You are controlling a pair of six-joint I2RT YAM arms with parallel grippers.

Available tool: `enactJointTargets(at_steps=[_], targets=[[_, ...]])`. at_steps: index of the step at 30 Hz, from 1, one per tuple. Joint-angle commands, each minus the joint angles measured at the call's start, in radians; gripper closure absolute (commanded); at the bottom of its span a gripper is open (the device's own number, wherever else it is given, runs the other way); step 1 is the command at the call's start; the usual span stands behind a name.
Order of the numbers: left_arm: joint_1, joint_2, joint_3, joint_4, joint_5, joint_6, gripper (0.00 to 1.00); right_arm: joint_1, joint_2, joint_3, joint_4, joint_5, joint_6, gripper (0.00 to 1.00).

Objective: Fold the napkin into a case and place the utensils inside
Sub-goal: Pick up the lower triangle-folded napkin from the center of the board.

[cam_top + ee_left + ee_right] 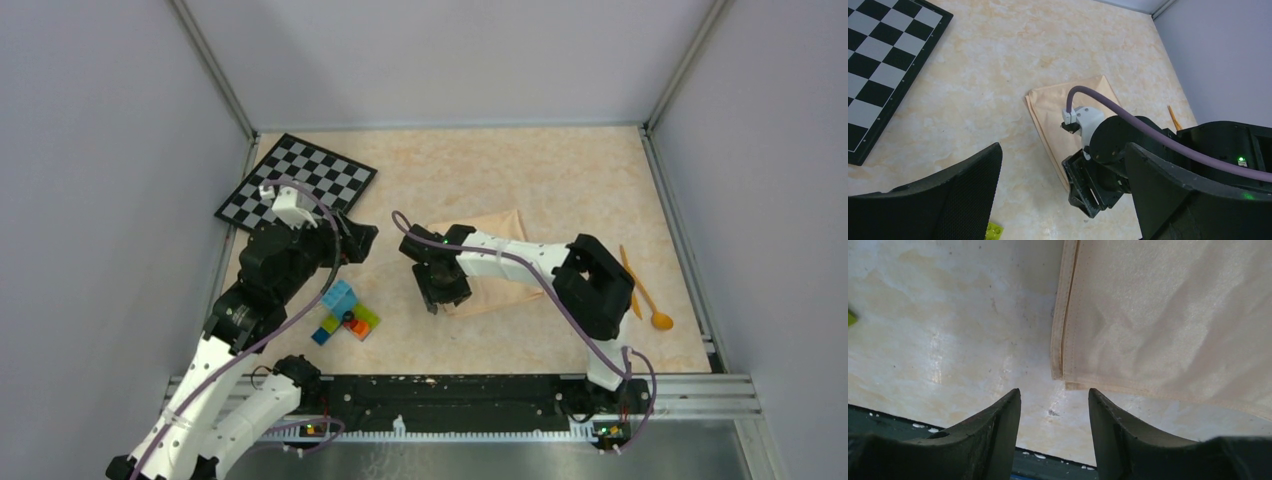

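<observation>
The peach-orange napkin [490, 260] lies folded as a flat rectangle in the middle of the table; it also shows in the left wrist view [1058, 112] and the right wrist view [1168, 315]. My right gripper [445, 297] is open and empty, hovering just off the napkin's near left corner [1064, 376], fingers either side of bare table [1054, 392]. My left gripper [362, 243] is open and empty, left of the napkin. The orange-yellow utensils lie at the far right: a spoon [648, 302] and a slim piece [627, 272] beside it, partly hidden by the right arm.
A black-and-white checkered board [297, 180] lies at the back left. A cluster of coloured toy bricks [343, 315] sits near the left arm; a green brick shows in the left wrist view [993, 232]. A metal rail [470, 385] runs along the near edge.
</observation>
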Motion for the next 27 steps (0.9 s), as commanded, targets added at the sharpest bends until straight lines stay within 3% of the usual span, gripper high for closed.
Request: enactJointTargets(at_steps=[1,13,23,27], targets=[[0.003,-0.018,-0.009,-0.007,-0.011,-0.003,0.05,0.002,0.035,0.051,-0.017,0.071,0.005,0.49],[0.004,-0.008,0.015,-0.026,-0.047,0.025,0.04,0.002,0.093,-0.046,0.074,0.099,0.017,0.53],[0.004,-0.002,0.021,-0.028,-0.048,0.022,0.04,0.008,0.079,-0.209,0.218,0.224,0.007,0.97],[0.004,0.017,-0.01,-0.012,-0.044,0.002,0.04,0.005,-0.044,-0.229,0.282,0.175,-0.03,1.0]])
